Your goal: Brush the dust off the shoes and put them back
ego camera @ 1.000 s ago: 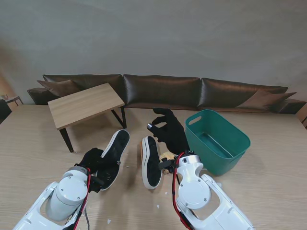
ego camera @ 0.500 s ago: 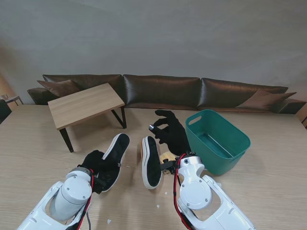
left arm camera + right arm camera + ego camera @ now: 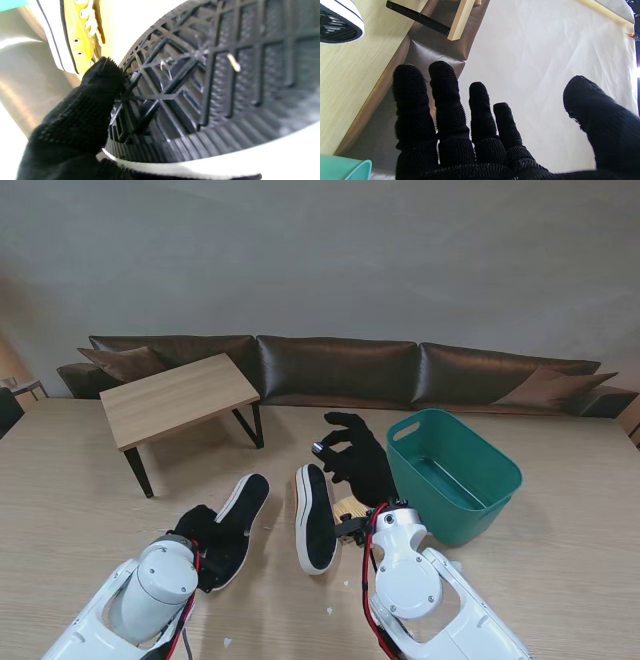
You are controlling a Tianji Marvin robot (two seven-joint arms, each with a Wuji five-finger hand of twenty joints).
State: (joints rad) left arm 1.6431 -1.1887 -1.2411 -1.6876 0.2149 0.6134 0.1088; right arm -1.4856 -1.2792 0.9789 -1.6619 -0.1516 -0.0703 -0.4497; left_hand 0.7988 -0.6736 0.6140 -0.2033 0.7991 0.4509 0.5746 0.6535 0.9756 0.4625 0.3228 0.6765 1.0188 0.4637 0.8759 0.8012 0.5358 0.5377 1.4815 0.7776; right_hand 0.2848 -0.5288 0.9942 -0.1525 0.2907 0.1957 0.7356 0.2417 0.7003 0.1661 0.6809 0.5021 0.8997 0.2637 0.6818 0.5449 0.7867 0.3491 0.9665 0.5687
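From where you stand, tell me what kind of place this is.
Probably a living-room-style test setup: a long dark leather sofa against a plain wall, a small wooden side table, and a wood surface holding two shoes and a teal plastic tub.

The worktop [image 3: 560,580] is pale wood with fine grain, matt. The left shoe [image 3: 232,520] has a black ridged rubber sole with a smooth white rim. Both hands wear black knitted gloves; the right hand's fingers [image 3: 450,107] look rough with small nubs. The basket [image 3: 500,480] is smooth teal plastic. The sofa [image 3: 340,370] looks like dark, slightly glossy leather.
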